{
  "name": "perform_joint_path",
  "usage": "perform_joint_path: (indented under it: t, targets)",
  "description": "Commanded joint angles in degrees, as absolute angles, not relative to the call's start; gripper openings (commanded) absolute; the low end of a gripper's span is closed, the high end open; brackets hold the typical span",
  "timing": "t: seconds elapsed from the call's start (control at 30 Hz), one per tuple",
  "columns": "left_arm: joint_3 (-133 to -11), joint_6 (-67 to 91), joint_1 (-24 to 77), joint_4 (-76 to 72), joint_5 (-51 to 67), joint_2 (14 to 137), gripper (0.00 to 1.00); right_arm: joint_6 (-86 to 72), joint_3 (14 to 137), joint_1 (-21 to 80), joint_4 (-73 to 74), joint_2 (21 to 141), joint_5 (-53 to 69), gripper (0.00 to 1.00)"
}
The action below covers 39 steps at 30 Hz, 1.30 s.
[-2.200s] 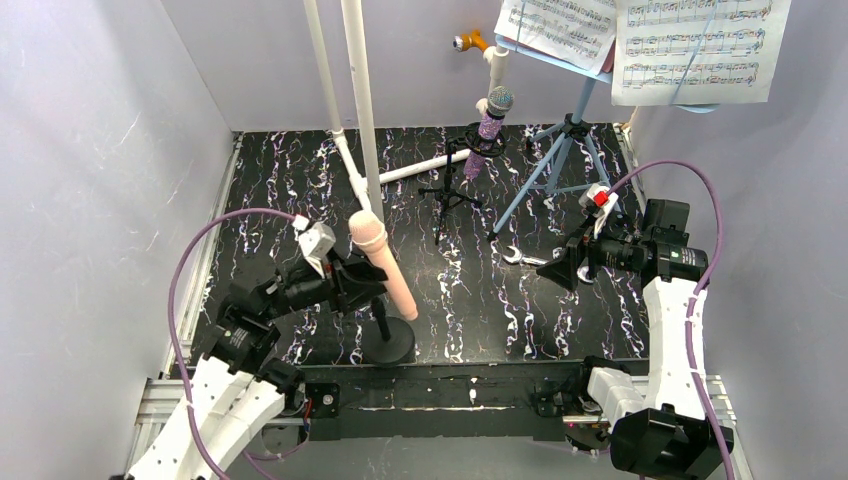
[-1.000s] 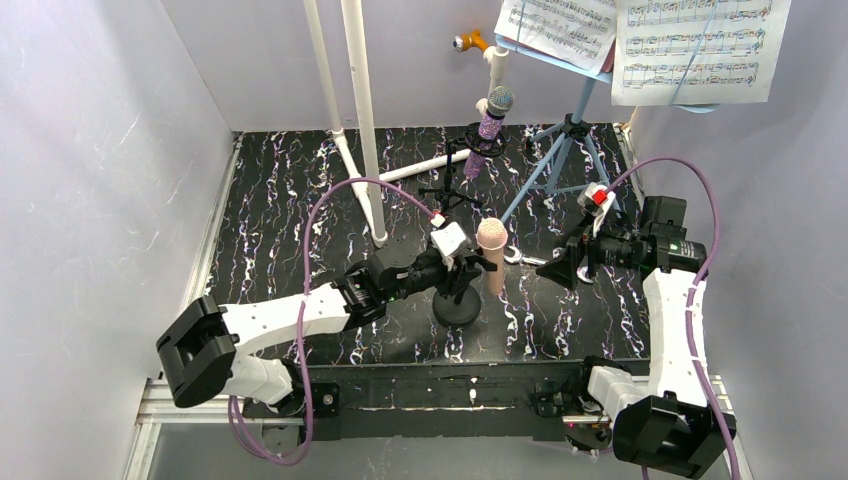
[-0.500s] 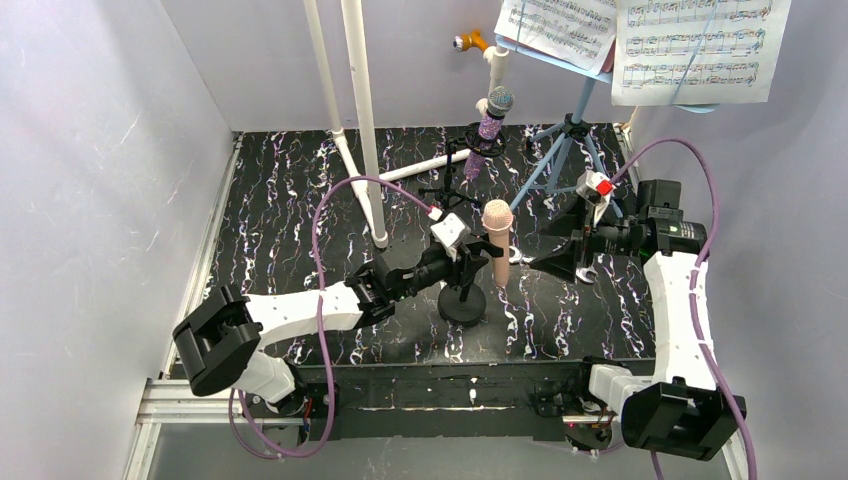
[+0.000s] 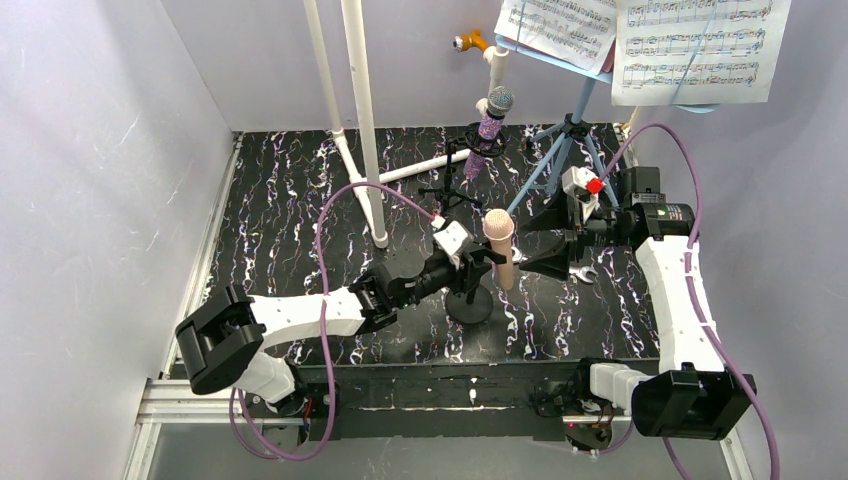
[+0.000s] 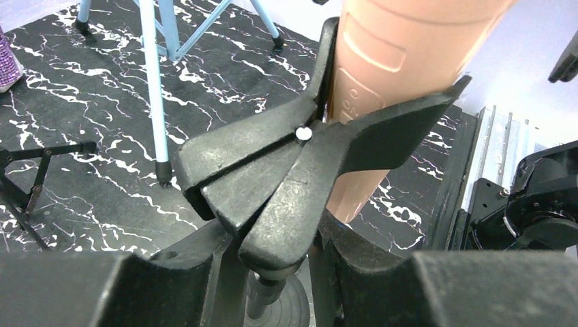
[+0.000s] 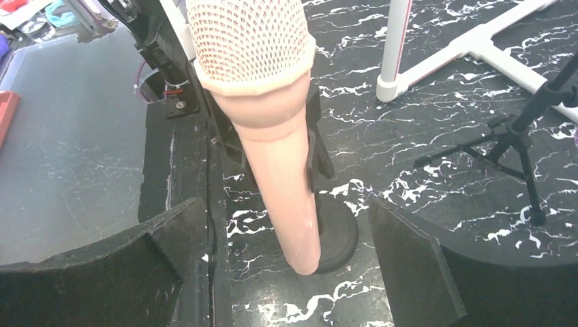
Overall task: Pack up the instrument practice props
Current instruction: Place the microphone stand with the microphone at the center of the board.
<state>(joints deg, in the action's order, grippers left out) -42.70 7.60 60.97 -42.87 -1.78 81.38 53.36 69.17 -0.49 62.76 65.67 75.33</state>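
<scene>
Now left end effector point(image 4: 478, 266), pinching holder point(image 4: 470, 306), has carried peach microphone point(image 4: 500, 248) to spread right end effector point(image 4: 541, 257), three o'clock; handover likely.

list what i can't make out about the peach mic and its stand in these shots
- Left wrist view: the stand pole is mostly covered by its own clip.
- Right wrist view: the stand base sits half behind the peach mic.
- Top view: the sheet music is cut off by the upper edge.
- Top view: the wrench is partly hidden by the right pincer.
</scene>
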Motion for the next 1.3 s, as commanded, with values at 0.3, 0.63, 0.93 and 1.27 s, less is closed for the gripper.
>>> perform_joint_path:
  t: [0.3, 0.63, 0.93, 1.27]
  targets:
    - [-42.92, 7.89, 63.54, -48.43, -2.51, 81.65, 0.38, 60.16, 70.57, 3.96, 66.7, 67.29, 82.15, 1.0]
    - [-41.23, 10.16, 63.81, -48.27, -0.1, 81.41, 0.68, 60.07, 71.31, 7.02, 66.62, 69.01, 83.32, 1.0]
    - [-32.74, 9.08, 63.81, -43.85, 1.8, 70.4, 0.98, 60.77, 73.24, 9.5, 67.24, 70.54, 83.1, 1.0]
    - [-30.85, 6.4, 62.38, -34.45, 4.32, 59.11, 0.98, 62.02, 75.83, 10.1, 67.96, 72.53, 83.3, 0.84]
